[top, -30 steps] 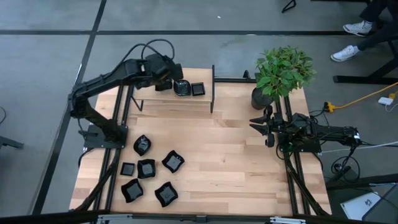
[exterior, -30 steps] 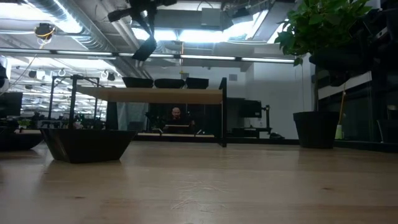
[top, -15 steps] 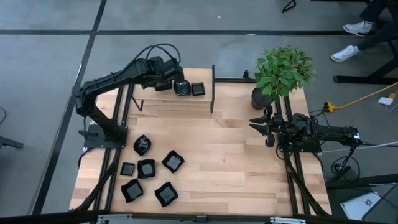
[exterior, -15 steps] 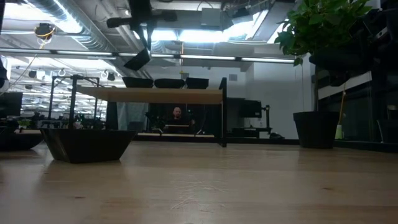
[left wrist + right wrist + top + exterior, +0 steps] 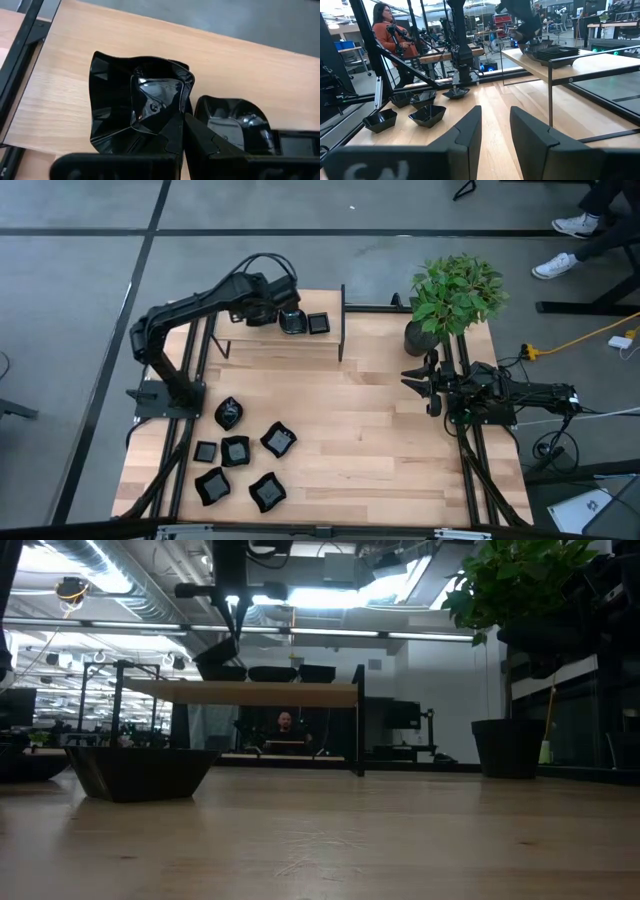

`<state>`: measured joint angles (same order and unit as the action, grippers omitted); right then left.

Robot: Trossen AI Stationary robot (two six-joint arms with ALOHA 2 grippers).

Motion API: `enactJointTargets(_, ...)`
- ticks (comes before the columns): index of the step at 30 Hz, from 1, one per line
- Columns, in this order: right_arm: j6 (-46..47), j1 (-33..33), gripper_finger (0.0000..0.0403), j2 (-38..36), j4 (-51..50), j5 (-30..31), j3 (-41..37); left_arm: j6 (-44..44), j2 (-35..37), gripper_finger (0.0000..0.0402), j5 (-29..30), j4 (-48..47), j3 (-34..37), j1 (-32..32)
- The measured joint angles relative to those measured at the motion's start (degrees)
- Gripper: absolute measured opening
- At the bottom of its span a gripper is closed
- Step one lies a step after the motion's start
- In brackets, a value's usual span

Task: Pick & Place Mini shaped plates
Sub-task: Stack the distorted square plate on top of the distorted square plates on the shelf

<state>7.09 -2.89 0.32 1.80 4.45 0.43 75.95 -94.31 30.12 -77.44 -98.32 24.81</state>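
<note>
— Since a second ago, what has moved?
— Only the left arm (image 5: 190,305): seen from above, its elbow has swung toward the shelf (image 5: 280,338) and its fingers (image 5: 270,315) have come down at the shelf's left end. The right arm has stayed put.

— And from above now?
— The left fingers are pinched shut on a wavy black plate (image 5: 262,318), at eleven o'clock on the tabletop (image 5: 360,440). Just beside it on the shelf sit a round plate (image 5: 291,322) and a square plate (image 5: 318,324). Six more plates (image 5: 240,455) lie clustered at seven o'clock. The right fingers (image 5: 432,385) hang at three o'clock, near the potted plant (image 5: 455,298).

— The level view?
— The wavy plate (image 5: 216,667) tilts at the shelf's (image 5: 250,692) left end, whether touching it I cannot tell. A dark plate (image 5: 140,772) looms at nine o'clock.

— Left wrist?
— The fingers (image 5: 182,142) grip the wavy plate's (image 5: 137,102) rim; the round plate (image 5: 230,122) is just beside it.

— Right wrist?
— Its fingers (image 5: 495,137) stand narrowly apart, holding nothing. A person (image 5: 392,42) stands beyond the tabletop.
</note>
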Motion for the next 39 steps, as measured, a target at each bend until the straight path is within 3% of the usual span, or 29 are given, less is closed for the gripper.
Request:
enactJointTargets(11, 0.0, 0.01, 0.0103, 0.0, 0.0, -0.02, 0.0, 4.26, -0.45, 0.0005, 0.99, 1.47, 0.0, 0.84)
enactJointTargets(29, 0.14, 0.0, 0.0103, 0.0, 0.0, 0.0, 0.0, 8.82, -0.43, 0.0074, 1.58, 1.37, 0.0, 0.85)
enactJointTargets(39, 0.04, 0.0, 0.0103, -0.02, 0.0, 0.0, 0.0, 8.82, -0.4, 0.0075, 0.29, 0.71, 0.0, 0.84)
